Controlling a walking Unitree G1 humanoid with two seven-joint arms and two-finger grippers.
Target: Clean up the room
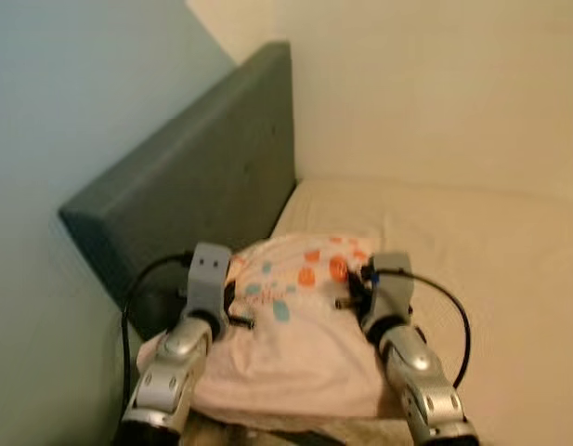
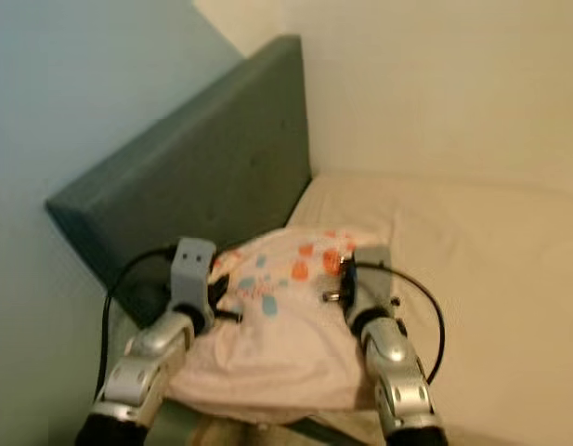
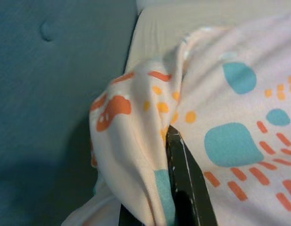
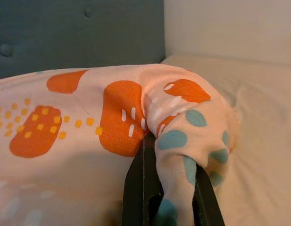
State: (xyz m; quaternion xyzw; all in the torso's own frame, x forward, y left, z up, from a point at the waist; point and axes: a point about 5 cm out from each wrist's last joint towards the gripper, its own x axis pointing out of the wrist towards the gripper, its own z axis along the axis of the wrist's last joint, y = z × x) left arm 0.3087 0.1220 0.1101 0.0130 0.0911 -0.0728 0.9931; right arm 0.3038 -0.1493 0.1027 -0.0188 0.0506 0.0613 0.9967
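You are carrying the pillow to the bed. It hangs between your two grippers, with the headboard just past them. The left gripper pinches one edge tight, and the right gripper pinches the other. I think you next lower it onto the bed and let go.

Our right gripper pinches a fold of the pink pillow, printed with orange and teal shapes, between both black fingers, near the bed's headboard edge.
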